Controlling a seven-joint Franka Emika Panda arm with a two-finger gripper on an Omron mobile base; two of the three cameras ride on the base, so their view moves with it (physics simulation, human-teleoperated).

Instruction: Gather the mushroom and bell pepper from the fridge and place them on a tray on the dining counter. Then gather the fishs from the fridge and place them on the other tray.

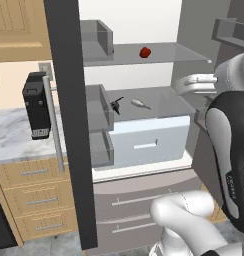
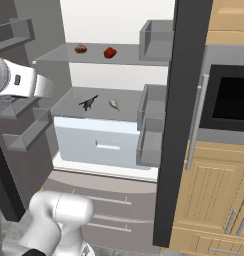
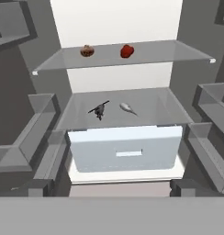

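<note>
The fridge (image 1: 69,125) stands with both doors swung wide. On its upper glass shelf lie the mushroom (image 3: 87,51), a tiny brown lump also in the right base view (image 2: 81,48), and to its right the red bell pepper (image 3: 126,51) (image 1: 145,52) (image 2: 110,52). One shelf lower lie two fishs: a dark one (image 3: 99,110) (image 1: 115,104) (image 2: 89,103) and a silvery one (image 3: 128,108) (image 1: 140,103) (image 2: 114,104). My hand faces the shelves from some way out in front, jaws wide, nothing held. Both trays and the dining counter are out of view.
A white drawer (image 3: 125,147) sits under the fish shelf. Door bins (image 3: 36,133) (image 3: 210,119) flank the opening on both sides. A black appliance (image 1: 36,105) stands on the marbled counter left of the fridge. A dark oven (image 2: 229,100) and wooden cabinets are to its right.
</note>
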